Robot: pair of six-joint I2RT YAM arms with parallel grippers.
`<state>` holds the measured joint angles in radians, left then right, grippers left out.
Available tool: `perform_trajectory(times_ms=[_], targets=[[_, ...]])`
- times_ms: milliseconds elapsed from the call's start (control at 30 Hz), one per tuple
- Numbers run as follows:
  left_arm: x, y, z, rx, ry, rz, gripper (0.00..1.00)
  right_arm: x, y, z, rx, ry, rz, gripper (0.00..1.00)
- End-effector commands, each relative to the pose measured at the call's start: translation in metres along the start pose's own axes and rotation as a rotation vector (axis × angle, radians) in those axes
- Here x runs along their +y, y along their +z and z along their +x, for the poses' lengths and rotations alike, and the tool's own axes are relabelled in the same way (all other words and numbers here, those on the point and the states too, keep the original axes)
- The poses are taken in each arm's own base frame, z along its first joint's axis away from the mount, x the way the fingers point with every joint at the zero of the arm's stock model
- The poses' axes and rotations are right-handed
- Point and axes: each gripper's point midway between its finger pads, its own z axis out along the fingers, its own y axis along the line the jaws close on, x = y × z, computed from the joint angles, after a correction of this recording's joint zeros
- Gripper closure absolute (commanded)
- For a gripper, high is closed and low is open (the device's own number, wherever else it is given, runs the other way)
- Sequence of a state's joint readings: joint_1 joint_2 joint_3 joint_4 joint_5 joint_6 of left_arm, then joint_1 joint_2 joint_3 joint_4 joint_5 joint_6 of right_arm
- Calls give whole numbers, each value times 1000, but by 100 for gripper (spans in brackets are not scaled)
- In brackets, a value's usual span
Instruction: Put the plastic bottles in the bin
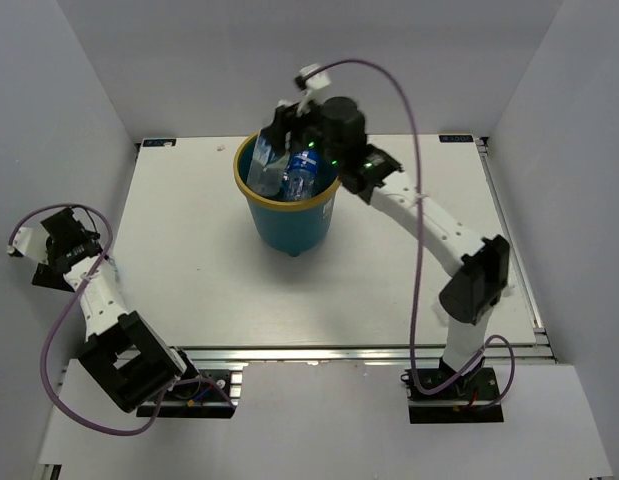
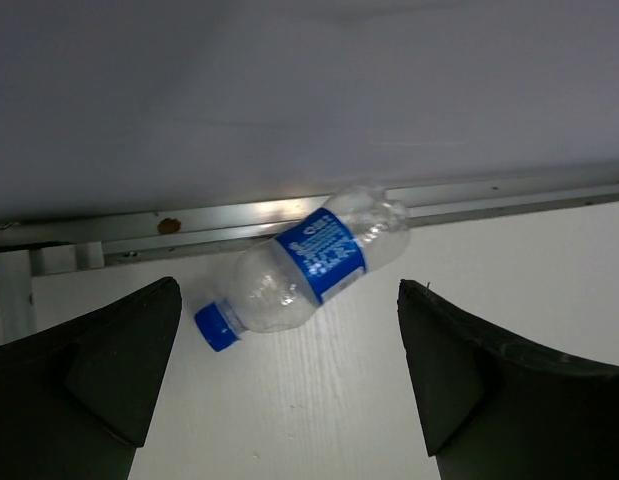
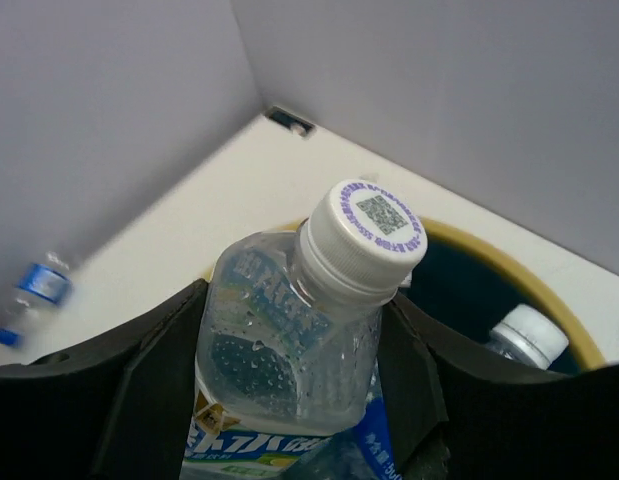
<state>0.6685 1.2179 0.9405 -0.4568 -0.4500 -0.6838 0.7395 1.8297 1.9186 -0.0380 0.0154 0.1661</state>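
Hovering over bin (image 1: 289,225) for drop, R fingers (image 3: 159,380) flank white-cap bottle (image 3: 289,340) (gripped? can't tell); L fingers (image 2: 99,370) spread over blue-cap bottle (image 2: 304,270) at tabletop (image 2: 489,280) edge

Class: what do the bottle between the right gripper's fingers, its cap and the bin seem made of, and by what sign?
Bottle: clear thin plastic, glossy; you see through it, droplets showing.
Cap: opaque white plastic, ridged sides, printed code on top.
Bin: likely moulded plastic, smooth teal wall, yellowish rim.
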Motion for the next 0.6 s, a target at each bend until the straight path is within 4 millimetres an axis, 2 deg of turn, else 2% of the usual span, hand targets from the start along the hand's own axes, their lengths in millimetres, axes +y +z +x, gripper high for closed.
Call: perform_trajectory(times_ms=[0, 33, 100, 133, 167, 200, 367, 400, 500, 533, 567], targets=[[23, 16, 12, -2, 41, -93, 2, 11, -3, -13, -5, -72, 61, 67], [22, 18, 19, 25, 52, -80, 2, 10, -3, -11, -1, -61, 68, 54], [22, 27, 34, 71, 84, -77, 2, 10, -5, -13, -11, -32, 82, 49], [22, 31, 40, 89, 97, -75, 2, 9, -7, -15, -17, -21, 92, 31], [23, 32, 42, 89, 103, -74, 2, 9, -9, -15, -17, -16, 92, 17], [25, 36, 48, 103, 118, -84, 2, 7, -10, -15, -16, -16, 103, 11], [22, 47, 63, 154, 158, -64, 2, 2, -27, -25, -23, -15, 133, 11], [19, 49, 70, 178, 170, -50, 2, 4, -35, -36, -44, -13, 134, 11], [13, 54, 79, 213, 194, -7, 2, 1, -49, -43, -55, -20, 154, 11], [14, 58, 85, 230, 204, -8, 2, 0, -59, -53, -73, -27, 158, 11], [15, 60, 88, 236, 221, -9, 2, 0, -64, -55, -78, -30, 162, 11]])
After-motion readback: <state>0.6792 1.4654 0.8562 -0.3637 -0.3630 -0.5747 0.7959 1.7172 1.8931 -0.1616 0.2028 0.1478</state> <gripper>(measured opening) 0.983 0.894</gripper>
